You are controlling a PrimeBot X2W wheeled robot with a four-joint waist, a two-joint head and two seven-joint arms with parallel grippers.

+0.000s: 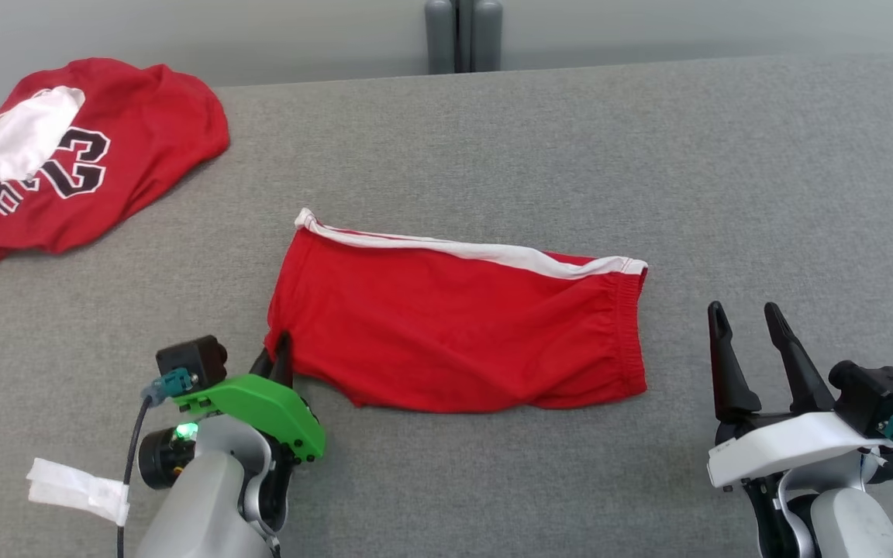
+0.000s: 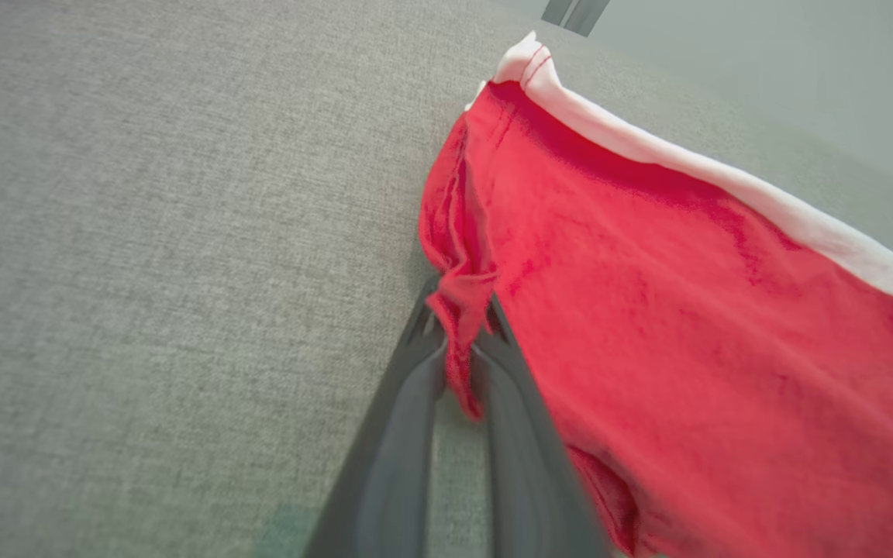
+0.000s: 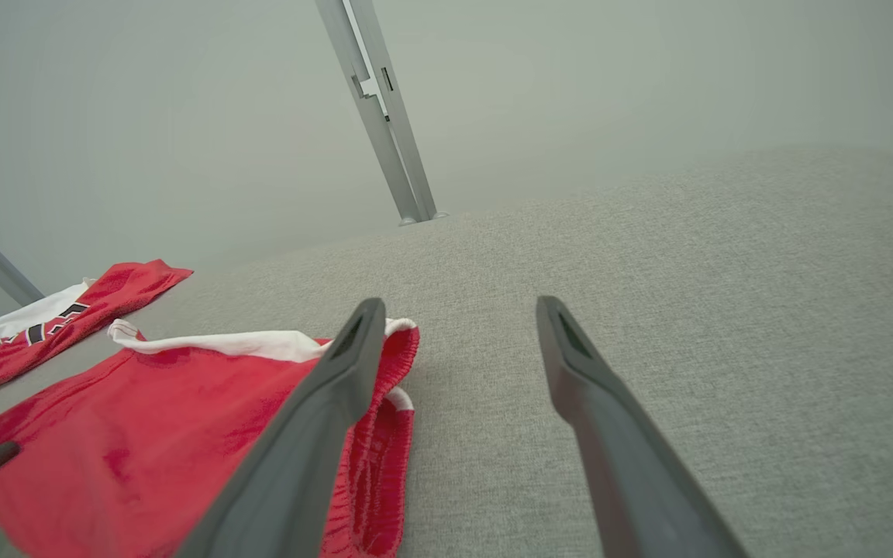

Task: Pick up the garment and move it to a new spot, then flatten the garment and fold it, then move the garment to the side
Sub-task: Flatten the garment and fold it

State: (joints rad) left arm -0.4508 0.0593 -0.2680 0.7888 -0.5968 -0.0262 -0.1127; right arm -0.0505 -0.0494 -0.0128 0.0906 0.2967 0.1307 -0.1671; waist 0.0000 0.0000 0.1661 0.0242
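Closest to the head camera are the 2 wrists at the bottom edge. On the left, the left gripper (image 1: 280, 353) has its 2 dark fingers drawn almost together, pinching a fold of red cloth at the near left corner of the shorts (image 1: 454, 333). In the left wrist view the left gripper (image 2: 458, 310) shows that fold bunched between the fingers (image 2: 408, 434), which are blurred, while the rest of the shorts (image 2: 710, 325) spreads away to the right. Behind the fingers, the green wrist cover (image 1: 260, 407) tilts down toward the table (image 1: 570, 155), and the pale forearm runs off the lower edge with a white tape tag (image 1: 78, 484) beside it.

The right gripper (image 1: 745, 318) stands with fingers spread wide and nothing between them, pointing away from the robot, near the waistband end but not touching it. Its white wrist cover (image 1: 784, 446) sits level above the cloth-covered table. In the right wrist view the right gripper (image 3: 458, 310) looks across the table, with the waistband at its left finger (image 3: 353, 364).

The shorts lie mid-table, mostly flat, white stripe along the far edge, waistband to the right. A red jersey (image 1: 74, 155) numbered 23 lies crumpled at the far left corner, well apart. A grey post (image 1: 463, 35) stands beyond the far edge.
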